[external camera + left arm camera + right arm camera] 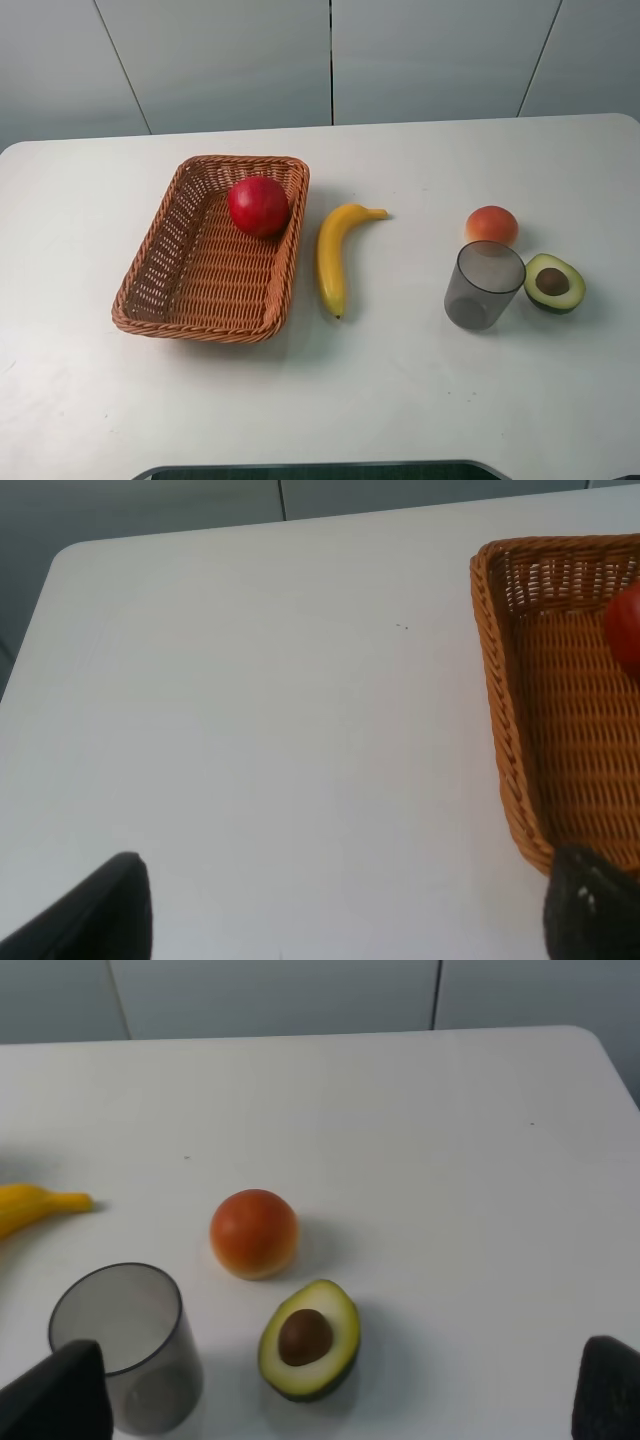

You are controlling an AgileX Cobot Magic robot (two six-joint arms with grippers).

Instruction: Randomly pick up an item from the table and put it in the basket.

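The red apple (259, 205) lies inside the wicker basket (165, 275) at its far right corner, on the white table (400, 400). In the left wrist view the basket (520, 750) fills the edge of the frame and a sliver of the apple (626, 630) shows. My left gripper (350, 910) is open and empty, its fingertips (110, 905) wide apart above bare table beside the basket. My right gripper (330, 1400) is open and empty, its fingertips (55, 1395) wide apart near the cup and avocado. Neither gripper shows in the high view.
A yellow banana (335, 255) lies right of the basket. A grey translucent cup (484, 285), an orange-pink round fruit (491, 226) and a halved avocado (553, 282) stand at the right. The right wrist view shows the fruit (253, 1233), avocado (308, 1340) and cup (125, 1345).
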